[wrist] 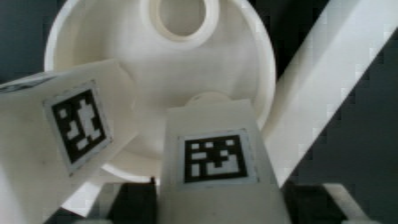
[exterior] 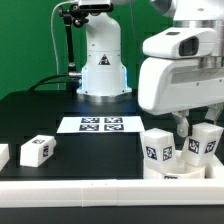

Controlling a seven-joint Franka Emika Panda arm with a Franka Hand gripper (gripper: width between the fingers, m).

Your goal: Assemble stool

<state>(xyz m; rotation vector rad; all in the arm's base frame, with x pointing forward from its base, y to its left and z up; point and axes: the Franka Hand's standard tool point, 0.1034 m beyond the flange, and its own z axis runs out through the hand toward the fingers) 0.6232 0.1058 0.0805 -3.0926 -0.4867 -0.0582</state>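
Stool pieces are crowding under the gripper (exterior: 196, 126), which is pinching one tagged leg (exterior: 205, 141) between its jaws. A second leg (exterior: 158, 150) and the seat disc (exterior: 178, 170) are sitting just beside it, toward the exterior view's right of the marker board (exterior: 100, 124), while a loose leg (exterior: 37, 150) is lying off that board's opposite end.

The arm (exterior: 101, 60) rises from its base at twelve o'clock. Its wrist hangs at two o'clock with the gripper (exterior: 187, 127) pointing straight down, fingers low. They are closed on a leg.
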